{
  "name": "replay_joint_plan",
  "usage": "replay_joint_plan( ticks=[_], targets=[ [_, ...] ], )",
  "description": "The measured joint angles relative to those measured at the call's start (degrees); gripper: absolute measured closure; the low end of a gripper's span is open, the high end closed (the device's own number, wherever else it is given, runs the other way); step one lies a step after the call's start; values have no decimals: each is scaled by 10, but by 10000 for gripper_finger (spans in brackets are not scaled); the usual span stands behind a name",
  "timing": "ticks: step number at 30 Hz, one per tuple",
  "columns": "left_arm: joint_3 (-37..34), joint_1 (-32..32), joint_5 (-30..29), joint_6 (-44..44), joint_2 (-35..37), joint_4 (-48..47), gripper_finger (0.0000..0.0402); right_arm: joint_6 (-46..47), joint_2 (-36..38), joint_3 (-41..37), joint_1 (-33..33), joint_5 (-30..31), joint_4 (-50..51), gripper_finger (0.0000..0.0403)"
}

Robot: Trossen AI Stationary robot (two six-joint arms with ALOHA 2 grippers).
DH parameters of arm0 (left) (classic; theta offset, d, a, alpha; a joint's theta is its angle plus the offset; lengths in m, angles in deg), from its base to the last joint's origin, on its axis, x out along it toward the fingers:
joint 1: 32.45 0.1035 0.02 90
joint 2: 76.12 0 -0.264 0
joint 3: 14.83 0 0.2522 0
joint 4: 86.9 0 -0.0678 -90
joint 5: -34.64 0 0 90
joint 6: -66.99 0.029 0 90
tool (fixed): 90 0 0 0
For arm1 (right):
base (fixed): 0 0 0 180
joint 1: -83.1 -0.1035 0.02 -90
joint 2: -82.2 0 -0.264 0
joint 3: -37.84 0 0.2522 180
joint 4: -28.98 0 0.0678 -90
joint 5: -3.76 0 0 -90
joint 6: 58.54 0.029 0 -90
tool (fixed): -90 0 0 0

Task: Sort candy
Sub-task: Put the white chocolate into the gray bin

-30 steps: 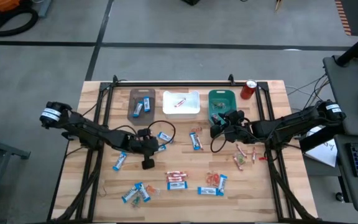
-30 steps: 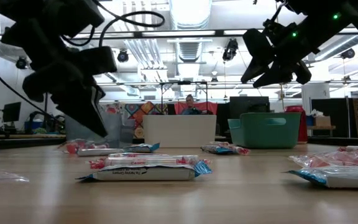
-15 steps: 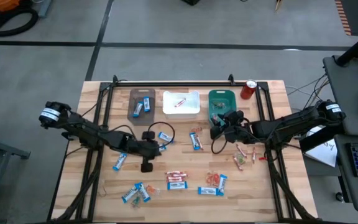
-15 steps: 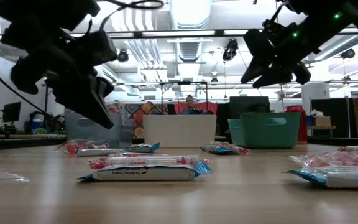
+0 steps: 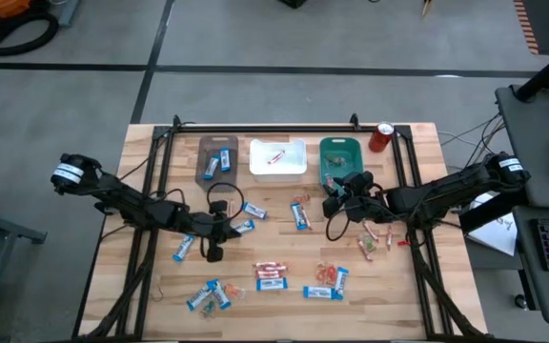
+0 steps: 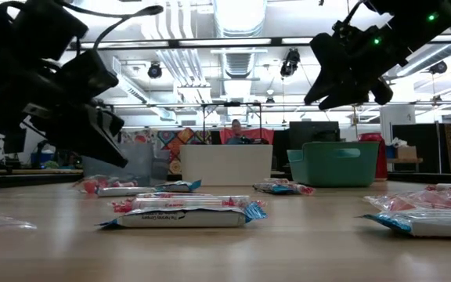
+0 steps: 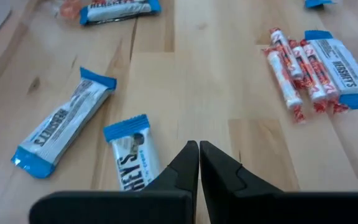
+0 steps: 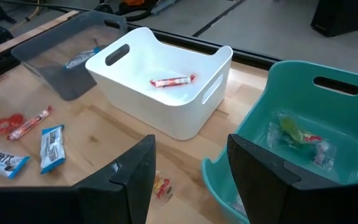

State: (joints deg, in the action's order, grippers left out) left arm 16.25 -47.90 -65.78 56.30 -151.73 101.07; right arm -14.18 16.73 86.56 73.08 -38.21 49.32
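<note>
we are working over a wooden bench strewn with candy: blue-and-white bars, red-and-white rolls and small twisted pieces, most of it lying loose in front of three bins. a few pieces are already lying in the grey bin, one roll is sitting in the white bin, and some wrapped pieces are resting in the teal bin.

our left pincer is hovering above the bench toward its left middle, its fingers clenched together on nothing, with a blue-and-white bar just beside the tips in the left wrist view. our right pincer is hanging beside the near rim of the teal bin, its fingers spread and holding nothing.

we are judging each sweet as very light, with a thin, slick, crinkly wrapper that is likely to slide on the wood. the bars are looking stiff enough to take across the narrow middle; the twisted pieces are seeming softer, so we are thinking of pinching the body, not the loose wrapper ends.
</note>
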Motion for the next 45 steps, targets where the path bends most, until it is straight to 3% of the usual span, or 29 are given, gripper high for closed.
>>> replay_joint_plan(
  ticks=[6,12,19,24,29,34,45],
  targets=[
    [-1,0,0,-2,39,-57,389,1,0,0,0,0,-1,213],
    [-1,0,0,3,57,-117,309,2,0,0,0,0,-4,213],
    [-2,0,-38,8,8,-75,195,-3,0,-1,0,1,-16,213],
    [-2,1,-45,14,-52,-6,164,-4,0,-3,0,1,-16,213],
    [-1,0,-79,1,-97,22,173,-4,0,-4,0,0,-16,213],
    [0,0,-81,-14,-124,37,207,-4,0,-5,0,0,-16,213],
    [0,1,-94,-19,-127,36,356,1,0,-5,0,-5,-16,213]
  ],
)
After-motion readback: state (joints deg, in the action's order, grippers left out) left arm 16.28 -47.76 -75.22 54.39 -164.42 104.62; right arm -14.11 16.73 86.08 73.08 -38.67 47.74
